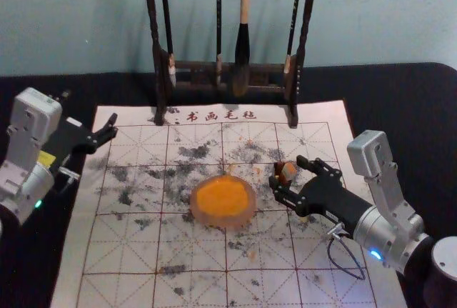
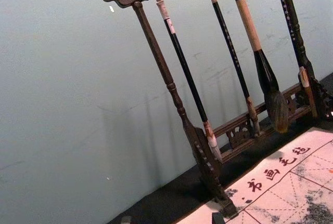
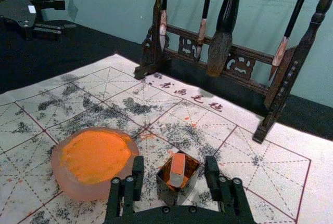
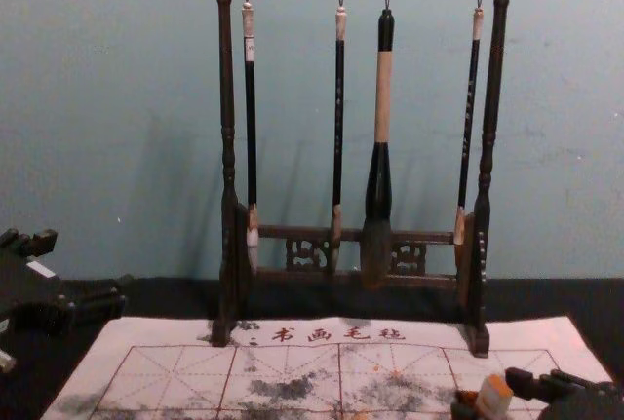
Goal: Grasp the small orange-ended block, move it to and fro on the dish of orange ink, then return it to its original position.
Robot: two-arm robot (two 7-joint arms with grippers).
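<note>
My right gripper (image 1: pixel 287 171) is low over the mat's right part, its open fingers on either side of the small orange-ended block (image 1: pixel 289 171). In the right wrist view, the block (image 3: pixel 177 169) stands in a dark square holder (image 3: pixel 174 195) between the spread fingertips of the right gripper (image 3: pixel 174 166), with a gap on each side. The dish of orange ink (image 1: pixel 224 199) lies on the mat just left of them. My left gripper (image 1: pixel 88 107) is parked open at the mat's far left corner; in the left wrist view, tips of the left gripper (image 2: pixel 172 219) show.
A dark wooden rack (image 4: pixel 226 147) with several hanging brushes stands at the back of the mat, before the wall. The white gridded mat (image 1: pixel 128 251) carries black smudges and small orange marks. Dark cloth (image 1: pixel 400 101) surrounds it.
</note>
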